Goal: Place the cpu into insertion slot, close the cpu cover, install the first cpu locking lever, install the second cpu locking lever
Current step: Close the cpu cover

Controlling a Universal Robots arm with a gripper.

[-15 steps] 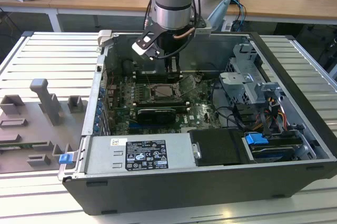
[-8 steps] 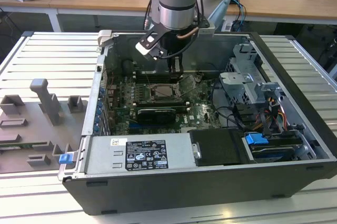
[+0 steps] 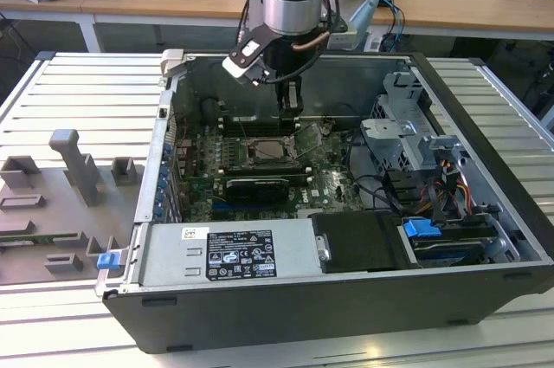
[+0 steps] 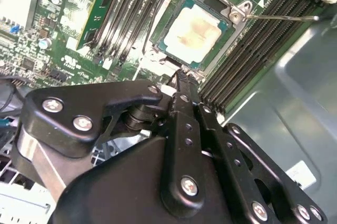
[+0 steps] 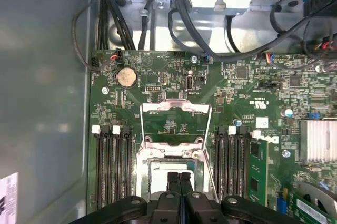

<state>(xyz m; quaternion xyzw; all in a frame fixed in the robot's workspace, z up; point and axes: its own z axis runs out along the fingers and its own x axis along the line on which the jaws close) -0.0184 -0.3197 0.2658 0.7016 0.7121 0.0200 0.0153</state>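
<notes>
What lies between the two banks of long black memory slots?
The insertion slot with the cpu seated in it, seen in the second wrist view.

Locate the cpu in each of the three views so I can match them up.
Exterior view: the cpu is the greyish square mid-motherboard, just in front of the gripper.
Second wrist view: cpu, a pale square face seated in its socket.
First wrist view: cpu, a pale patch partly hidden behind the shut gripper.
Shared landmark: black memory slots flanking it.
</notes>
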